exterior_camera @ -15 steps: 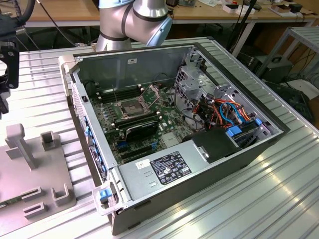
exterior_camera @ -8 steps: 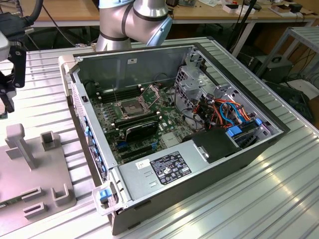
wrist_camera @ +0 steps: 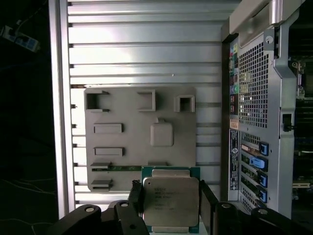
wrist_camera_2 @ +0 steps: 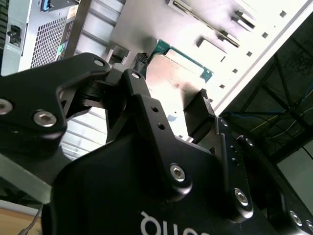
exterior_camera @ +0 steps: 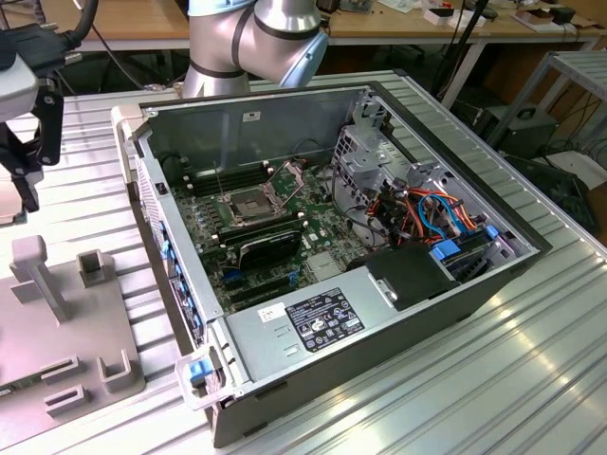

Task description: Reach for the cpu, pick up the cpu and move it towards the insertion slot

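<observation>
The jaws pinch the cpu by two opposite edges, the gripper holding it above the grey fixture plate beside the open computer case. Inside that case, the insertion slot sits on the motherboard.

Gripper: matte black w/ angular linkage plates, silver hex screws, partial white lettering on body. Arm: silver tube w/ grey-blue joint cap, top centre.
</observation>
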Available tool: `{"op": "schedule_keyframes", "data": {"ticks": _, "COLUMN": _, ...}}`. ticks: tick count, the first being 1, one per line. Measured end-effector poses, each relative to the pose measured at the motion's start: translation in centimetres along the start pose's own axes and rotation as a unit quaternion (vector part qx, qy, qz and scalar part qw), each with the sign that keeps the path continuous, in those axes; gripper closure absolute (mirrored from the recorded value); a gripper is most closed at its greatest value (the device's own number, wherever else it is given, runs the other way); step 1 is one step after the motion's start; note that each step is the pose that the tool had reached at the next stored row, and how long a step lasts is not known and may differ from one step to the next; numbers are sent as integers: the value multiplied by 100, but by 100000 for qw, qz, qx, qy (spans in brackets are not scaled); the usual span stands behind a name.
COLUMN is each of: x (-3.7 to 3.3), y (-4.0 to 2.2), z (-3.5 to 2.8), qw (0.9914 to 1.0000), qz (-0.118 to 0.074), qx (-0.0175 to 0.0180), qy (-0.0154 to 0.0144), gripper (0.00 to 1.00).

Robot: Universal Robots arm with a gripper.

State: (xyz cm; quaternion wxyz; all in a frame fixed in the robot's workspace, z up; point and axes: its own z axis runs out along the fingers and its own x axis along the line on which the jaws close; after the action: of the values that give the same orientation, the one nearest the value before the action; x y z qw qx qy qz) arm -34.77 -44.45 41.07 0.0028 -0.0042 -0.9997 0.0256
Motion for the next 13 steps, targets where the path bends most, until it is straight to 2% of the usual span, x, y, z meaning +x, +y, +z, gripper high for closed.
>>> {"op": "schedule_keyframes", "data": {"ticks": 13, "x": -169, "y": 1, "z": 0, "qw": 100000, "qz": -1, "qx": -1, "qy": -3, "gripper": 45}}
